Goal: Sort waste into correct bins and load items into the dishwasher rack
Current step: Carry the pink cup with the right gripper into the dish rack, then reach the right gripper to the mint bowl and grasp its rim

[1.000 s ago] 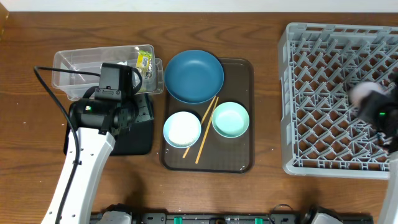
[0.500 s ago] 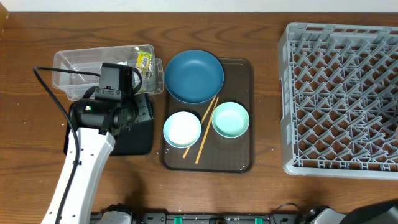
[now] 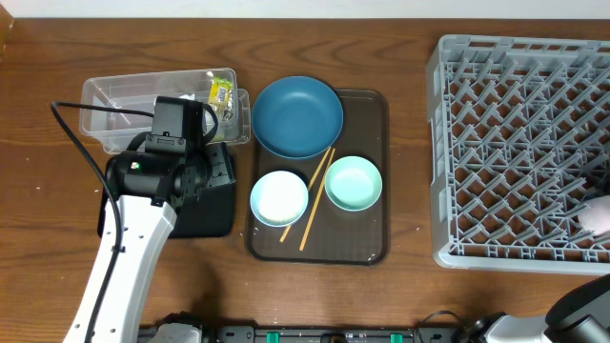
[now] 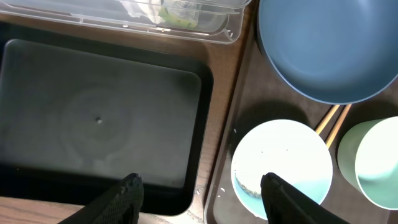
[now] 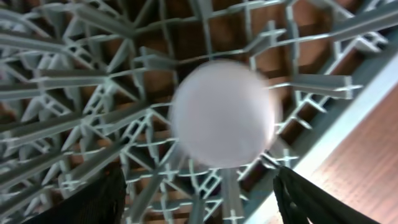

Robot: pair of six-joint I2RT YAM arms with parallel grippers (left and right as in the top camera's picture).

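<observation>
My right gripper (image 5: 205, 202) is open above the grey dishwasher rack (image 3: 515, 143). The small pink cup (image 5: 224, 112), blurred, sits free beyond the fingertips near the rack's right edge (image 3: 599, 215). My left gripper (image 4: 202, 193) is open and empty, its fingers straddling the black tray's (image 3: 205, 211) corner and the pale bowl (image 3: 278, 196). The clear tub (image 3: 124, 100) holds the green-and-yellow wrapper (image 3: 221, 92) and white tissue (image 4: 138, 7). The blue plate (image 3: 297, 116), mint bowl (image 3: 353, 183) and two chopsticks (image 3: 315, 195) rest on the brown tray (image 3: 367, 238).
The left arm (image 3: 124, 267) stretches from the front edge over the black tray. White grains (image 4: 249, 186) fill most of the pale bowl. Bare wooden table (image 3: 410, 171) lies between the brown tray and the rack.
The right gripper has opened and let go of the pink cup, which now lies lower at the rack's right edge. The left arm has not moved.
</observation>
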